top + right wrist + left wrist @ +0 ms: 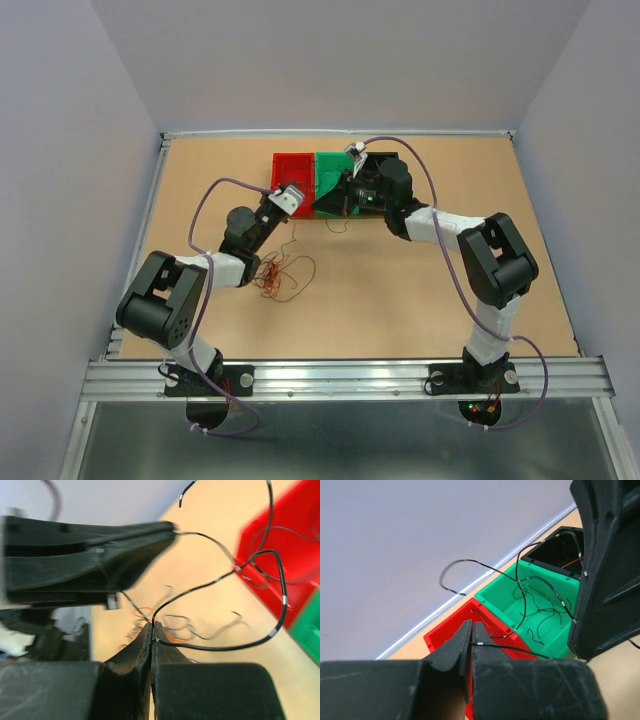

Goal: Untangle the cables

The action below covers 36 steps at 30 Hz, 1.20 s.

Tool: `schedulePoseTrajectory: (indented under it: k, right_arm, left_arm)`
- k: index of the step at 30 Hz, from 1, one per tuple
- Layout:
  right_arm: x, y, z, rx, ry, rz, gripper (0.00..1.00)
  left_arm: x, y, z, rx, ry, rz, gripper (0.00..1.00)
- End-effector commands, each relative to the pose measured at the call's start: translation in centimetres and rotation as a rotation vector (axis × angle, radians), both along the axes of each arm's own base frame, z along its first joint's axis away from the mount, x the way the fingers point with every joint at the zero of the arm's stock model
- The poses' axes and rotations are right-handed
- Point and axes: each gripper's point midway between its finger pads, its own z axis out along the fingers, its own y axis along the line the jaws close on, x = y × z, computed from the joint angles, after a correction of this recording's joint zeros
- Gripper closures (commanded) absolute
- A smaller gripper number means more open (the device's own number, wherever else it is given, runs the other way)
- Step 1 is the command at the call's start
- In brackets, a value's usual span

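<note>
A dark cable (520, 650) stretches between both grippers above the bins. My left gripper (471, 641) is shut on one end of it, at a small silver sleeve, over the red bin (445, 635). My right gripper (152, 638) is shut on the same dark cable (235, 645), which loops up and away to the right. From above, the left gripper (303, 207) and right gripper (322, 205) nearly meet at the bins' front edge. A loose clump of orange-red and dark cables (279, 275) lies on the table beside the left arm. Several dark cables (542, 612) lie in the green bin (495, 600).
The red bin (292, 163), the green bin (329, 165) and a black bin (547, 555) stand side by side at the back of the table. The right arm (440, 225) reaches over the black bin. A raised rim (330, 133) runs along the table's far edge.
</note>
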Motion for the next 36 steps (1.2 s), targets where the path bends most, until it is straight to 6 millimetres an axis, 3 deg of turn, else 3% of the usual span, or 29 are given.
schedulePoseTrajectory:
  k: [1, 2, 4, 5, 6, 7, 10, 15, 16, 17, 18, 19, 23, 24, 25, 26, 27, 31, 36]
  right_arm:
    - [3.2, -2.0, -1.1, -0.223, -0.111, -0.173, 1.0]
    - [3.3, -2.3, -1.6, -0.251, -0.097, -0.191, 0.99]
    - [3.8, -2.8, -1.7, -0.275, -0.123, -0.223, 0.99]
    - [4.4, -3.3, -2.2, -0.305, -0.118, -0.265, 0.99]
    - [4.8, -3.5, -2.0, -0.323, -0.139, -0.281, 0.99]
    - [5.1, -3.9, -2.4, -0.352, -0.139, -0.31, 0.99]
    - [6.2, -4.4, -2.5, -0.42, -0.18, -0.375, 1.0]
    - [8.2, -5.4, -3.4, -0.517, -0.197, -0.479, 0.99]
    - [9.2, -5.8, -3.0, -0.531, -0.204, -0.521, 0.99]
    - [9.6, -5.8, -4.0, -0.556, -0.185, -0.53, 0.99]
    - [10.2, -5.7, -3.7, -0.555, -0.187, -0.542, 0.99]
    - [10.2, -5.7, -4.7, -0.572, -0.17, -0.542, 0.99]
    - [12.1, -5.5, -6.1, -0.598, -0.139, -0.573, 1.0]
    - [12.7, -5.5, -6.6, -0.604, -0.13, -0.575, 0.99]
    - [12.9, -5.4, -7.1, -0.606, -0.12, -0.577, 0.99]
    - [13.6, -5.7, -7.0, -0.605, -0.118, -0.597, 0.99]
    - [14.0, -5.9, -8.1, -0.617, -0.097, -0.606, 1.0]
    - [15.4, -6.5, -10.0, -0.619, -0.051, -0.623, 0.99]
    - [17.1, -6.9, -12.2, -0.62, -0.004, -0.646, 0.99]
  left_arm:
    - [-2.5, 1.1, 10.5, -0.094, -0.379, -0.001, 1.0]
    - [-2.3, 0.8, 9.9, -0.076, -0.351, -0.013, 1.0]
    - [-2.6, 0.2, 10.8, -0.057, -0.352, -0.05, 1.0]
    - [-2.3, -0.3, 9.6, -0.021, -0.298, -0.066, 1.0]
    - [-2.6, -0.8, 10.9, -0.012, -0.312, -0.098, 1.0]
    - [-2.2, -1.2, 9.5, 0.015, -0.241, -0.117, 1.0]
    - [-2.1, -2.3, 10.5, 0.013, -0.195, -0.175, 1.0]
    - [-1.4, -3.7, 10.1, -0.024, -0.096, -0.235, 1.0]
    - [-1.0, -4.0, 10.8, -0.04, -0.093, -0.24, 1.0]
    - [-0.2, -4.2, 9.6, -0.041, -0.042, -0.233, 1.0]
    - [0.5, -4.6, 10.8, -0.06, -0.039, -0.236, 1.0]
    - [1.2, -4.8, 10.7, -0.055, -0.02, -0.231, 1.0]
    - [3.5, -6.3, 8.5, -0.056, 0.087, -0.257, 1.0]
    - [4.4, -6.7, 6.9, -0.054, 0.125, -0.256, 1.0]
    - [5.1, -7.0, 7.6, -0.064, 0.12, -0.256, 1.0]
    - [5.7, -7.3, 6.6, -0.065, 0.157, -0.256, 1.0]
    - [6.8, -7.7, 4.7, -0.059, 0.202, -0.244, 1.0]
    - [9.7, -8.8, 3.4, -0.052, 0.292, -0.226, 1.0]
    - [10.5, -9.5, 0.3, -0.054, 0.387, -0.176, 1.0]
